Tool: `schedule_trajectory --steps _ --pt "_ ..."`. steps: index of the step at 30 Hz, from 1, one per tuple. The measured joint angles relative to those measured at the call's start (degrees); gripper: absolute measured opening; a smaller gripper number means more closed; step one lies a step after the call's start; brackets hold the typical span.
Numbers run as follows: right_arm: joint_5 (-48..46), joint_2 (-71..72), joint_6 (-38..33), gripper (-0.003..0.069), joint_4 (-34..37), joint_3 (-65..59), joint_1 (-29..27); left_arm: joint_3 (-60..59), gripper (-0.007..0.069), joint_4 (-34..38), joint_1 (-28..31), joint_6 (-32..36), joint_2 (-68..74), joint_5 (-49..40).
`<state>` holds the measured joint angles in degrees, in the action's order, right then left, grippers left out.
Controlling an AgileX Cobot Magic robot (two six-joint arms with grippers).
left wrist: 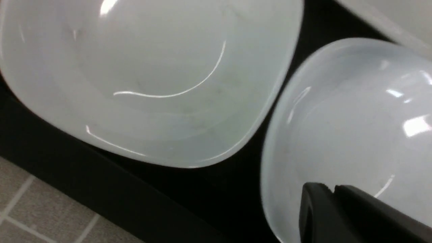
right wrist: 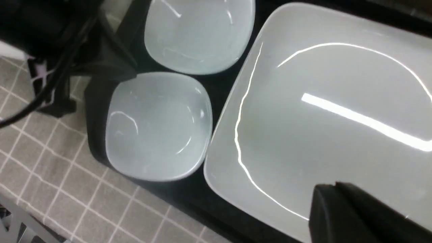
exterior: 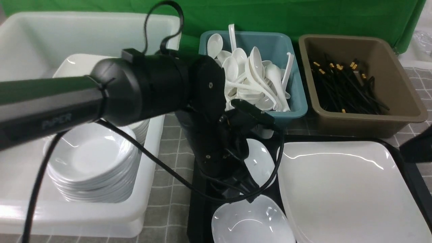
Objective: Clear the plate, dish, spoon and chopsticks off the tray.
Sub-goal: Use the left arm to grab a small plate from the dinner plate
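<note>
Two dishes, the near dish [exterior: 251,222] and the far dish [exterior: 261,162], lie beside the plate [exterior: 344,189] on the tray [exterior: 200,219]. The left gripper [exterior: 243,192] hovers over them, its jaws barely open. The right gripper [exterior: 415,148], pressed together, hangs high past the plate's right edge. Seat on one rim squarely and lift without nudging neighbours.

Front view: we look forward and down across the tray [exterior: 200,219]. Wrist views: downward, left nearest; both share the small dishes [right wrist: 158,125], tray's nine o'clock.
</note>
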<state>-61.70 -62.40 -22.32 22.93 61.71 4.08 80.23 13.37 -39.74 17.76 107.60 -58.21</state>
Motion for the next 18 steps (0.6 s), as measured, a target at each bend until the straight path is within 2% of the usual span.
schedule_trajectory --steps 10,14,18 --pt "0.40 4.17 -0.40 0.0026 0.96 -2.05 0.00 0.00 0.0393 -1.83 0.00 -1.05 5.17 1.82" --pt "0.40 4.17 -0.52 0.0026 2.73 -2.05 0.00 0.00 0.0423 -1.83 0.00 -1.04 6.63 2.06" --pt "0.40 4.17 -1.40 0.0026 4.46 -2.05 0.00 0.18 0.0418 -1.40 0.00 -1.11 8.67 2.38"
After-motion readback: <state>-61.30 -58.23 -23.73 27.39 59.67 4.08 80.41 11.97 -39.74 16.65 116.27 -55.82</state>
